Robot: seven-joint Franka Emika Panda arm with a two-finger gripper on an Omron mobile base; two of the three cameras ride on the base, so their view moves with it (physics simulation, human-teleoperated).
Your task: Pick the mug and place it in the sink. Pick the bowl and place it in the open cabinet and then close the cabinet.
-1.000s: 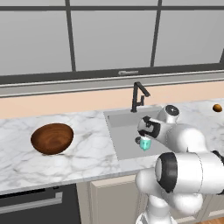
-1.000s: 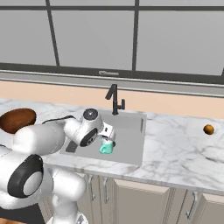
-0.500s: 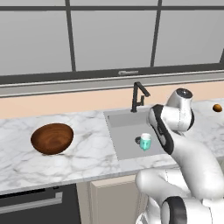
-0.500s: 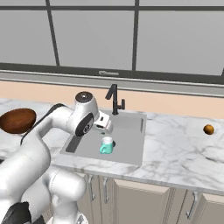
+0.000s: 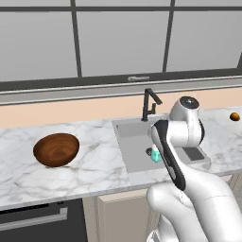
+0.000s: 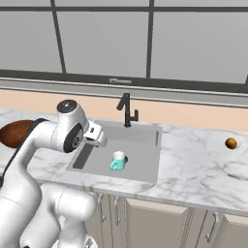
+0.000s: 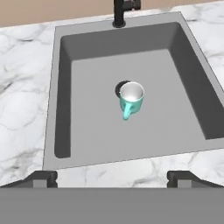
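The teal-and-white mug stands upright on the floor of the grey sink, over the drain, with its handle toward my hand. My gripper hangs above the sink's near rim, open and empty, well clear of the mug. From the right base view the gripper sits over the sink's left part, left of the mug. The reddish-brown wooden bowl rests on the marble counter left of the sink; my arm partly covers the mug. The cabinet is below the counter.
A black angular faucet stands at the sink's back edge. A small orange round object lies on the counter far to the right. White marble counter runs between bowl and sink, with a window wall behind and beige lower cabinets below.
My hand has risen up and back from the mug, which stays standing in the sink. The jaws have stayed wide apart. The bowl has not moved.
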